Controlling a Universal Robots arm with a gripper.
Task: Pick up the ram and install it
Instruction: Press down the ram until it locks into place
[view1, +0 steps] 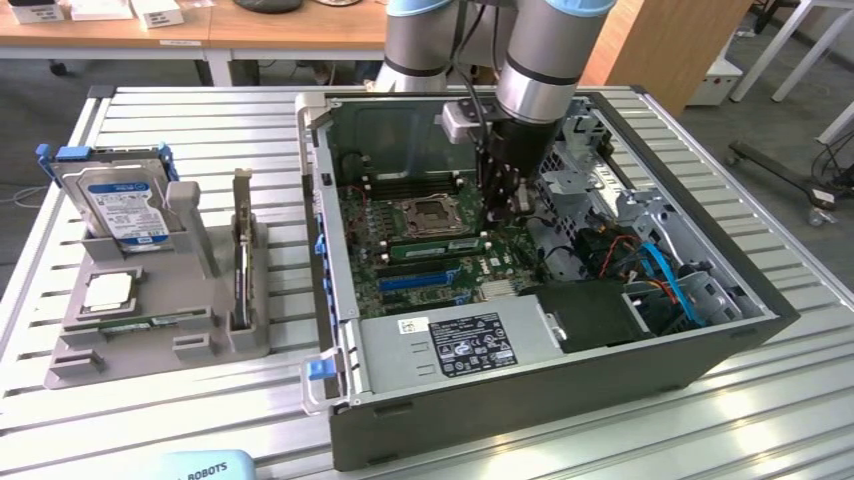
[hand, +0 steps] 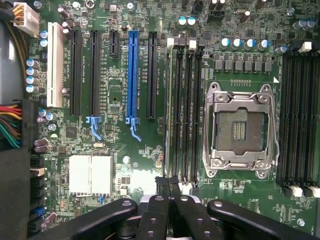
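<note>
A thin green ram stick (view1: 434, 243) stands on edge in a memory slot just beside the bare processor socket (view1: 430, 213) on the motherboard. In the wrist view its pale top edge (hand: 169, 110) runs along the slot nearest the blue connector. My gripper (view1: 505, 215) hangs inside the open computer case, over the motherboard. Its black fingers (hand: 162, 200) are shut together above the near end of that slot (hand: 168, 181), and I see nothing between them. A second thin green stick (view1: 140, 323) lies flat in the grey fixture outside the case.
The grey fixture (view1: 80, 365) at the exterior view's left also holds a hard drive (view1: 123, 205), a square silver processor (view1: 107, 290) and a dark upright card (view1: 240, 255). Case walls (view1: 534, 400), a power supply (view1: 454, 345) and cables (view1: 667, 285) ring the motherboard.
</note>
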